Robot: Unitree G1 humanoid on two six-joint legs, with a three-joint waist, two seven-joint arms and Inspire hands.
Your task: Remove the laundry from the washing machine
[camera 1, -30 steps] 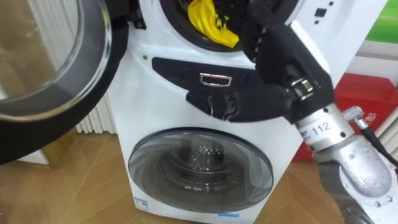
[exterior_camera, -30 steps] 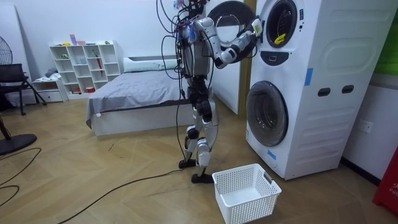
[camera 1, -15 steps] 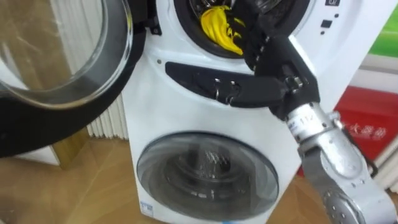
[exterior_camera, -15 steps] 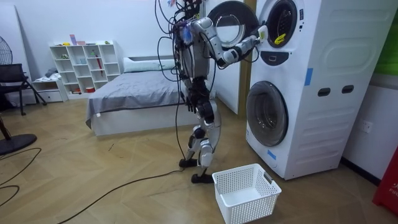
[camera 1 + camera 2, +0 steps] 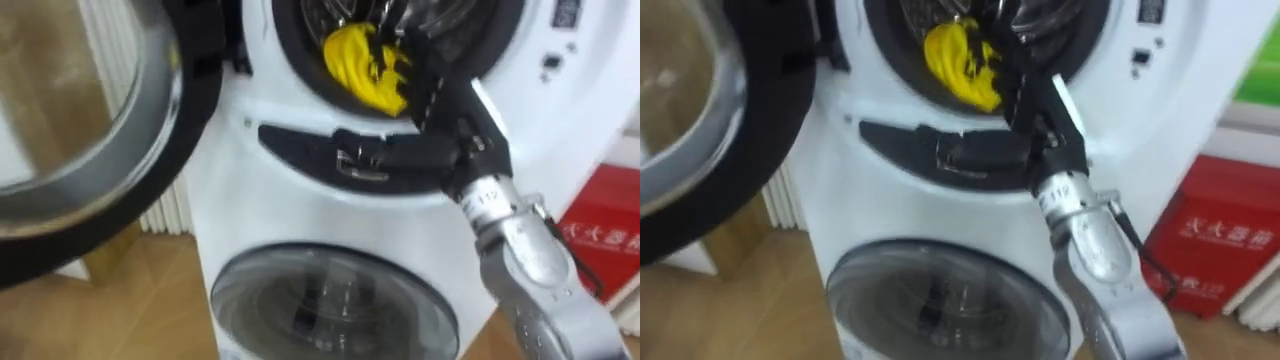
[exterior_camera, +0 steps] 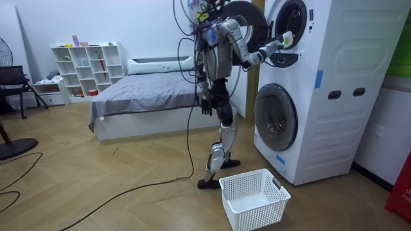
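A yellow cloth (image 5: 365,65) lies bunched at the lower rim of the upper drum of the stacked white washing machine (image 5: 560,110). My right hand (image 5: 440,95) reaches up into that opening, just right of the cloth and touching it. Its fingertips are hidden inside the dark drum. The upper round door (image 5: 90,150) stands swung open on the left. In the room view I stand close before the machine (image 6: 321,90), right arm stretched to the upper drum, both feet on the floor. My left hand (image 6: 205,109) hangs at my side.
The lower drum's glass door (image 5: 330,310) is closed. A white laundry basket (image 6: 253,199) sits on the wooden floor in front of the machine. A red box (image 5: 600,230) stands to the right, a white radiator (image 5: 170,210) to the left, and a bed (image 6: 141,96) behind me.
I have stepped nearer to the machine. My right hand has moved further into the upper opening beside the yellow cloth.
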